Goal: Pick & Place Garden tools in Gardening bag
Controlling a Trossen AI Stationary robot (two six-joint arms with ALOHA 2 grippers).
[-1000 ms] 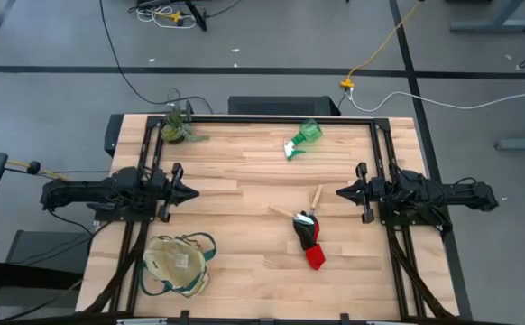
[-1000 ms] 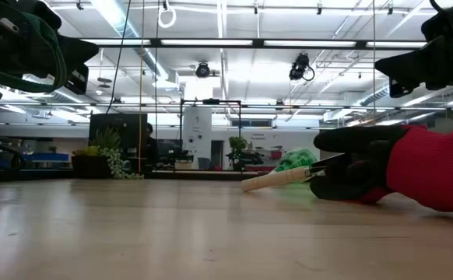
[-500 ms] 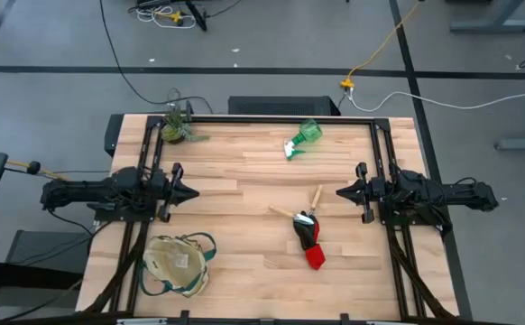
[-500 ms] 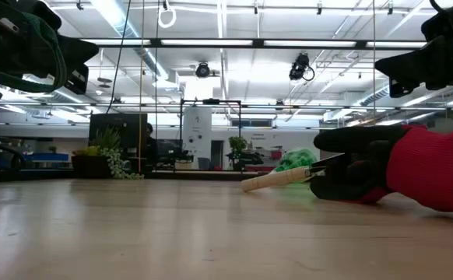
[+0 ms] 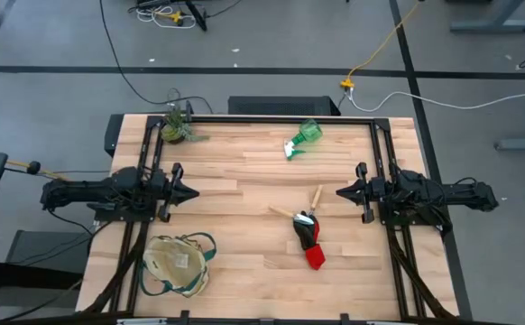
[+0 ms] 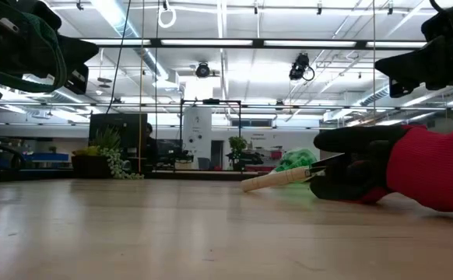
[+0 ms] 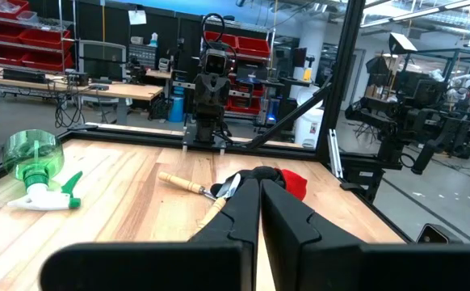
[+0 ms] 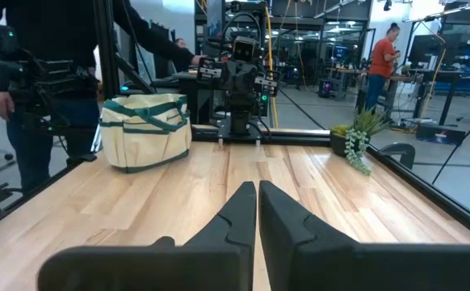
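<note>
A green spray bottle with a white trigger [image 5: 302, 139] [image 7: 35, 172] lies on its side near the table's far edge. Two wooden-handled tools [image 5: 300, 207] [image 7: 188, 185] and a black-and-red glove bundle [image 5: 309, 240] [image 6: 390, 166] lie right of the middle. The beige, green-trimmed gardening bag [image 5: 179, 264] [image 8: 145, 129] stands at the near left. My left gripper [image 5: 196, 192] [image 7: 259, 192] is shut at the left side, my right gripper [image 5: 339, 192] [image 8: 257, 196] shut at the right side; both point level over the table and hold nothing.
A small potted plant [image 5: 176, 124] [image 8: 356, 139] stands at the far left corner. Black frame rails [image 5: 271, 119] run along the table's edges. Bare wood [image 5: 244, 181] lies between the two grippers. People stand beyond the table in the right wrist view.
</note>
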